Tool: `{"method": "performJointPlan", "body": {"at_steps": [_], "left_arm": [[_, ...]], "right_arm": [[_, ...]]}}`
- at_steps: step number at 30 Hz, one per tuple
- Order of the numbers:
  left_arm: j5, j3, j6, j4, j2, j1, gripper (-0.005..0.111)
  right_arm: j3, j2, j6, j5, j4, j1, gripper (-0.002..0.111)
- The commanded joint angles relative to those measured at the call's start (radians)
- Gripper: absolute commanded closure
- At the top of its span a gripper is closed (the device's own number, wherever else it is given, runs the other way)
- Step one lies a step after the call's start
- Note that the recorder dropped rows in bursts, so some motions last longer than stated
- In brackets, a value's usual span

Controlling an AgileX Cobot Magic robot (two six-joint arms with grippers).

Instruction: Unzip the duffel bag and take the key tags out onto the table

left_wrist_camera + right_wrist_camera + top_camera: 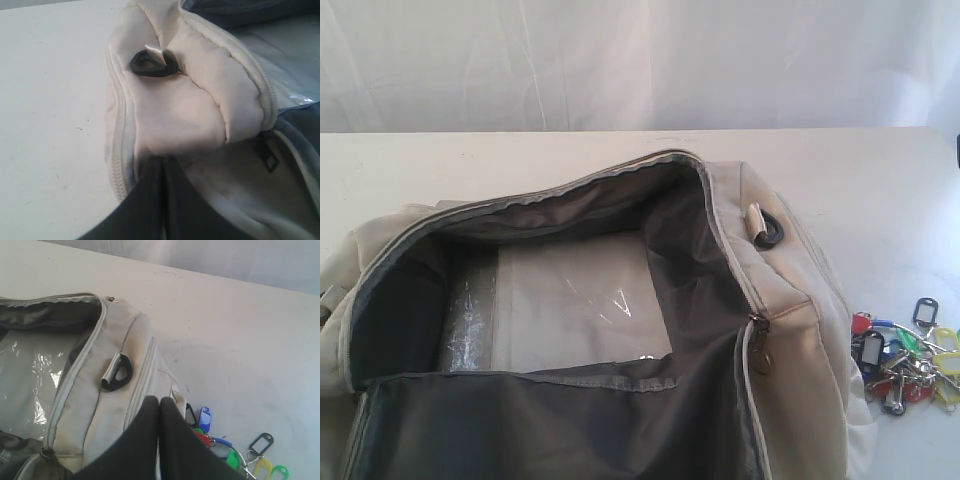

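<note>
The cream duffel bag (790, 330) lies unzipped on the white table (880, 190), its dark lining spread wide. The key tags (910, 365), a bunch in red, blue, green, yellow and black, rest on the table just right of the bag. Neither gripper shows in the exterior view. My right gripper (160, 400) is shut and empty, hovering over the bag's end (85, 400) beside the key tags (225, 450). My left gripper (163, 160) is shut on the fabric of the bag's other padded end (170, 105).
A clear plastic sheet (580, 310) lies inside the bag. A black strap ring (768, 232) sits on the bag's right end, and another ring (152, 64) on the end under the left gripper. A white curtain (620, 60) hangs behind the table.
</note>
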Motion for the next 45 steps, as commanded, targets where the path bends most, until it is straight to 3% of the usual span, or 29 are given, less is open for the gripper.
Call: {"method": "performJointPlan", "body": {"at_steps": [1, 13, 18, 24, 40, 45], "left_arm": [[0.011, 0.007, 0.017, -0.020, -0.005, -0.010, 0.107], [0.011, 0.007, 0.014, -0.011, -0.005, -0.010, 0.107], [0.003, 0.007, 0.014, 0.178, -0.005, -0.006, 0.107], [0.002, 0.007, 0.014, 0.177, -0.005, 0.104, 0.107], [0.002, 0.007, 0.008, 0.177, -0.005, 0.111, 0.107], [0.000, 0.007, -0.199, 0.172, -0.005, 0.111, 0.107]], "right_arm": [[0.007, -0.007, -0.007, -0.007, 0.003, -0.005, 0.108], [0.007, -0.007, -0.007, -0.007, 0.003, -0.005, 0.108], [0.007, -0.007, -0.007, -0.007, 0.003, -0.005, 0.108], [0.007, -0.007, -0.007, -0.007, 0.003, -0.005, 0.108], [0.007, -0.007, -0.007, -0.007, 0.003, -0.005, 0.108], [0.007, -0.007, -0.007, -0.007, 0.003, -0.005, 0.108]]}}
